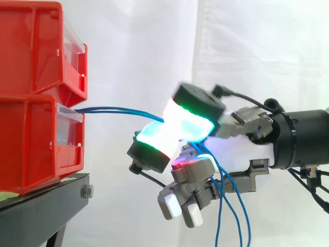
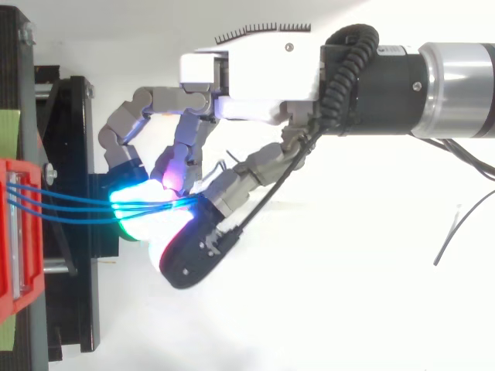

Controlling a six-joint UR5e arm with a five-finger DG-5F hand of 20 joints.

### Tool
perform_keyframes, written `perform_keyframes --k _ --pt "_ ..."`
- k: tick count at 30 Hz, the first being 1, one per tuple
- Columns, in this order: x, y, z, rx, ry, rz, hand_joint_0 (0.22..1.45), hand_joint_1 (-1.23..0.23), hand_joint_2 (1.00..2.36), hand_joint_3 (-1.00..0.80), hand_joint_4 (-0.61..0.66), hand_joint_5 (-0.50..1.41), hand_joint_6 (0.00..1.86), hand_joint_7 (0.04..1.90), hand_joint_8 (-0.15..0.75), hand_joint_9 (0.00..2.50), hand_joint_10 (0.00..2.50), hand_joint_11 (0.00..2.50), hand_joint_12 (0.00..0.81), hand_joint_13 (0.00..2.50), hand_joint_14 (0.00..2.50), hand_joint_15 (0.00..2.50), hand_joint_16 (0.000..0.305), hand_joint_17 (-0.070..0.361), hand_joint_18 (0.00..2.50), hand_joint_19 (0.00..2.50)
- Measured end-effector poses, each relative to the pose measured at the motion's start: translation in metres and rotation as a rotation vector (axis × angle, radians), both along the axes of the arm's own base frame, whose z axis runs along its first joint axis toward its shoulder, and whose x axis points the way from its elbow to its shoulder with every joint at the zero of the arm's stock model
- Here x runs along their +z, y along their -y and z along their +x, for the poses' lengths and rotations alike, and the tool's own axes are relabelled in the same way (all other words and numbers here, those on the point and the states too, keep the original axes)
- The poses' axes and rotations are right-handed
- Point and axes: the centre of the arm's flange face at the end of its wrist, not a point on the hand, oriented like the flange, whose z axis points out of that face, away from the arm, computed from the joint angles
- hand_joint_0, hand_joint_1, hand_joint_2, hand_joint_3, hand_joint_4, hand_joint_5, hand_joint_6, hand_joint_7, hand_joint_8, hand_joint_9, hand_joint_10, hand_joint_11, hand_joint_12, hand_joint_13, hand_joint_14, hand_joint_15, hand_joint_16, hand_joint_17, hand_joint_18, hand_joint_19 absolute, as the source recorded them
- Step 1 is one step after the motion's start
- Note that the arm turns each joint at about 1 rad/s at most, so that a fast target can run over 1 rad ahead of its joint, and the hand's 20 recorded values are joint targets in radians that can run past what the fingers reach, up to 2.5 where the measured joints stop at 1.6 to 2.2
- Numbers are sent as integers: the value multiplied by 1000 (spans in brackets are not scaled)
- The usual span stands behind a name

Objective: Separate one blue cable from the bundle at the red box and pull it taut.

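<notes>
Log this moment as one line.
robot hand: pinching blue cables | three run from lower red bin to pads | ends hang below

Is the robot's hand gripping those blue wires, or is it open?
Shut: the hand has its glowing fingers pressed together on the blue cables from the red box.
</notes>
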Motion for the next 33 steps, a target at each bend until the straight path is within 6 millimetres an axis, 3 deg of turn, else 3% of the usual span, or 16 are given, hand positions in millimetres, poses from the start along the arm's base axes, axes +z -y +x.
perform_keyframes --k 5,9,10,17,23,29,33 --pt "0 0 0 0 -1 0 556 -964 1000 -500 -14 -129 893 1210 280 1262 30 1277 362 886 29 712 47 106 824 766" --pt "0 0 0 0 0 0 459 -839 1000 -500 10 -126 880 1131 313 1293 27 1258 399 916 27 707 54 121 880 769" --pt "0 0 0 0 0 0 435 -743 1000 -500 24 -126 862 1100 323 1299 27 1233 418 930 25 709 57 127 904 773" --pt "0 0 0 0 2 1 504 -534 1000 -500 33 -130 825 1097 306 1292 28 1247 401 919 26 706 52 118 883 804" --pt "0 0 0 0 2 1 627 -627 1000 -500 -1 -130 814 1131 281 1273 30 1246 379 893 26 706 47 106 836 827" --pt "0 0 0 0 2 1 633 -787 1017 -266 -8 -143 837 1230 279 1222 31 1260 382 868 26 717 48 107 819 828" --pt "0 0 0 0 2 0 677 -869 1019 -242 -75 -167 877 1225 269 1165 32 1238 380 844 27 702 48 108 814 799"
